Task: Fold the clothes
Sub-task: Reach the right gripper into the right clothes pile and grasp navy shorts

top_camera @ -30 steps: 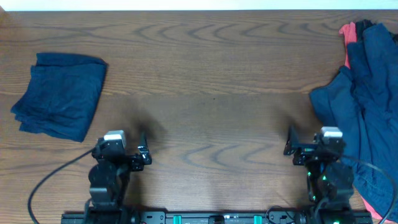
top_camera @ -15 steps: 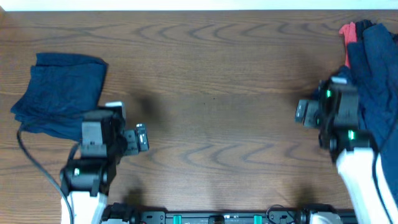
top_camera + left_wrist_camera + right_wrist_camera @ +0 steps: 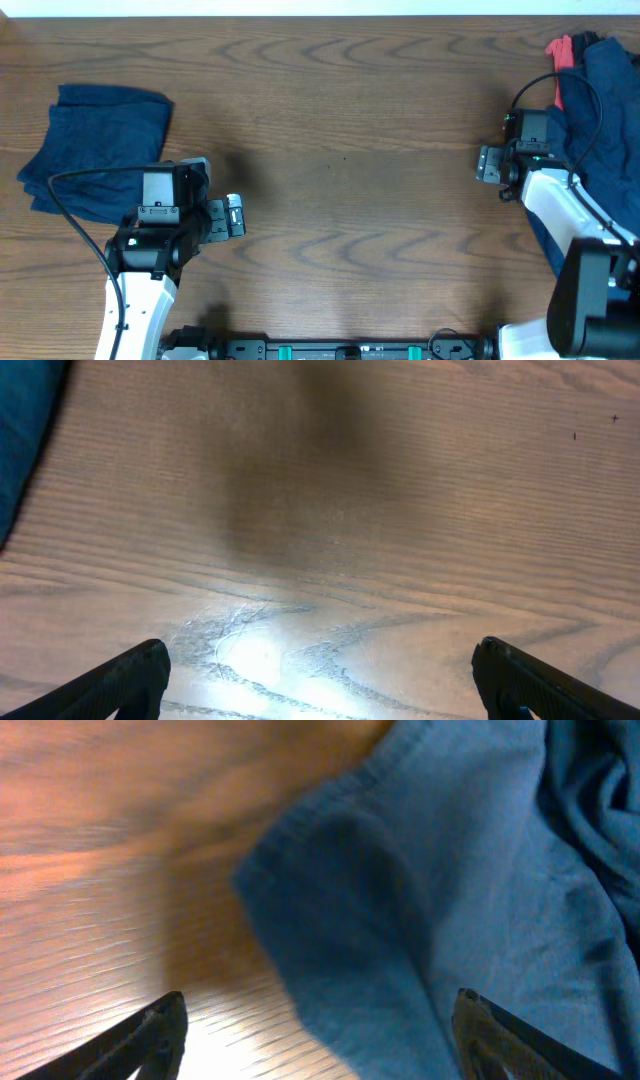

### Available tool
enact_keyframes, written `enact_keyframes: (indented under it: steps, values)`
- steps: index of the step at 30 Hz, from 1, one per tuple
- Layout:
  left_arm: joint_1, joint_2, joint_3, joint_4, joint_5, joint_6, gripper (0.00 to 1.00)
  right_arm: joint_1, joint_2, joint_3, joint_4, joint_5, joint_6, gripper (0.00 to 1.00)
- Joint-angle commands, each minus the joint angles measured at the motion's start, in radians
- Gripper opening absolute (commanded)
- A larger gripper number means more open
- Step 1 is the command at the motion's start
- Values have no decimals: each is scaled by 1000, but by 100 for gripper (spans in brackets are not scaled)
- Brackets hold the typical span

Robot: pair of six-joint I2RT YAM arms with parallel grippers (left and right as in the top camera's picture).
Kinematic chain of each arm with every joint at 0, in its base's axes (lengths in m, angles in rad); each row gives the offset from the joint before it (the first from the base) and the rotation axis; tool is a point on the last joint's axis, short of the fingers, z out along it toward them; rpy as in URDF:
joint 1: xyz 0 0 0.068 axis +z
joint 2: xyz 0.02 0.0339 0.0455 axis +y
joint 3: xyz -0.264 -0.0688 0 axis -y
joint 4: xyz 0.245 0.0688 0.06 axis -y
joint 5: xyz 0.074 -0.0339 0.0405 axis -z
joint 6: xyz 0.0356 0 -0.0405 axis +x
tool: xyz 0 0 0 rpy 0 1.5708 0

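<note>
The clothes lie in two places. A folded navy garment (image 3: 95,150) rests at the table's left, and its edge shows in the left wrist view (image 3: 20,430). A loose heap of navy fabric (image 3: 605,110) with a coral-red piece (image 3: 560,48) fills the right edge. My left gripper (image 3: 185,180) (image 3: 320,685) hangs open over bare wood just right of the folded garment. My right gripper (image 3: 525,135) (image 3: 315,1035) stands open above the heap's left edge. A navy fold (image 3: 400,920) lies below and between its fingers, with nothing gripped.
The wooden table (image 3: 340,150) stretches between the two arms. Its far edge runs along the top of the overhead view. Black cables trail from both wrists. The arm bases stand at the front edge.
The right gripper has come down and reached outward. The left gripper stayed nearly in place, the right went to the heap's left edge.
</note>
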Motion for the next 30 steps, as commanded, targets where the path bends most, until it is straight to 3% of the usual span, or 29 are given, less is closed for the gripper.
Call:
enact_keyframes:
  steps: [1, 4, 8, 14, 20, 25, 30]
  values:
    - [5, 1, 17, 2, 6, -6, 98, -16, 48, 18, 14, 77, -6, 81]
    - [5, 1, 17, 2, 6, -6, 98, -16, 88, 18, 19, 77, -6, 75]
    - [5, 1, 17, 3, 6, -6, 98, -16, 124, 18, 17, 77, -6, 54]
    - [5, 1, 17, 2, 6, -6, 98, -16, 127, 19, 16, 78, -6, 1]
    - [5, 1, 17, 6, 6, -6, 98, 26, 49, 71, -55, -34, -48, 1]
    - [5, 1, 17, 27, 6, -6, 98, 167, -63, 176, -147, -215, -90, 1]
    - [5, 1, 17, 53, 6, -6, 98, 351, -98, 223, -25, -214, -20, 1]
